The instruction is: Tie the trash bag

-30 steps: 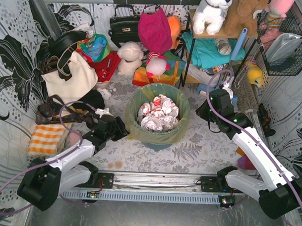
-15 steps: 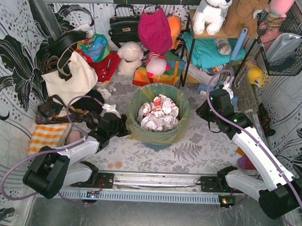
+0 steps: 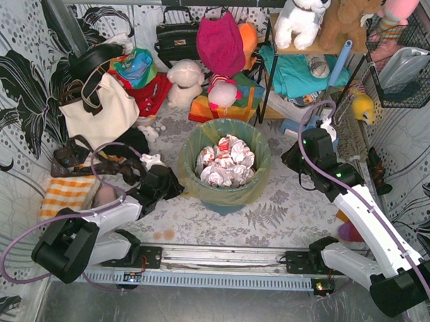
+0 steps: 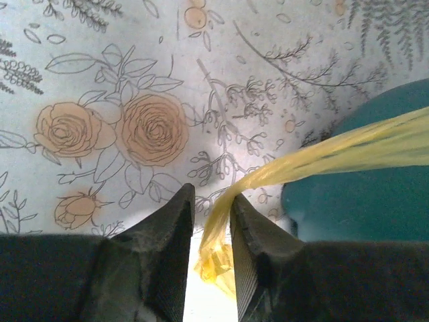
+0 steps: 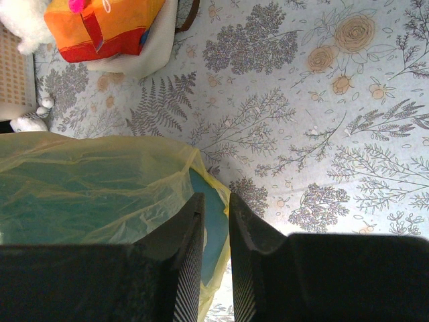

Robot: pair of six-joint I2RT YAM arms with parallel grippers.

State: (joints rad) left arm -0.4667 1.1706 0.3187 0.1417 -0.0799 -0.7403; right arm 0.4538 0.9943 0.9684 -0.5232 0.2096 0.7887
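In the top external view, the trash bag (image 3: 231, 195) is seen at the centre of the floor, lining the teal bin (image 3: 224, 207), with its rim folded out over the bin's edge. The bag is filled with crumpled white-and-red paper (image 3: 225, 165). The left gripper (image 3: 177, 189) is placed at 8 o'clock of the bin, right against the bag's rim. The right gripper (image 3: 287, 162) is placed at 3 o'clock, just beside the rim. A cream tote bag (image 3: 104, 111) is propped at 10 o'clock. A wire basket (image 3: 408, 86), with a pale grey item in it, is hung at 2 o'clock.

In the left wrist view, a taut strand of the yellow plastic is drawn from the bin at 3 o'clock down between the fingers. The jaws are closing on it, and a bunched end is seen behind them. The floral cloth (image 4: 134, 100) is spread underneath.

In the right wrist view, the bag's film is spread over the bin from 9 o'clock to the centre. Its edge is run into the narrow gap between the nearly closed fingers. Whether the film is pinched there cannot be told.
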